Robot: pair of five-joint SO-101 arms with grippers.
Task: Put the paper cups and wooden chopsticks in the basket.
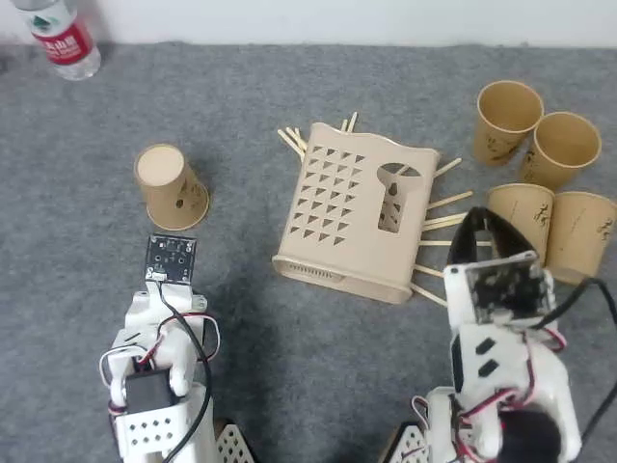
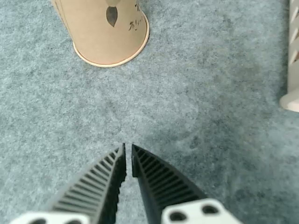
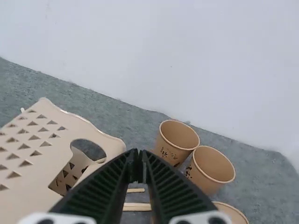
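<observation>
Left gripper (image 2: 128, 151) and right gripper (image 3: 138, 156) are both pressed together, empty; basket (image 1: 357, 207) lies tipped mid-table over chopsticks (image 1: 448, 201).

The wooden chopsticks (image 1: 448, 201) lie largely under the basket (image 1: 352, 217); only their ends project past its edges, so their number cannot be told. Right of the basket, the right arm (image 1: 501, 289) covers parts of two paper cups (image 1: 525, 217). Far left of the basket, a bottle (image 1: 60, 34) is cut by the frame edge. The left wrist view crops the inverted cup (image 2: 105, 28); the right wrist view crops a third cup (image 3: 229, 212), leaving only its rim.
</observation>
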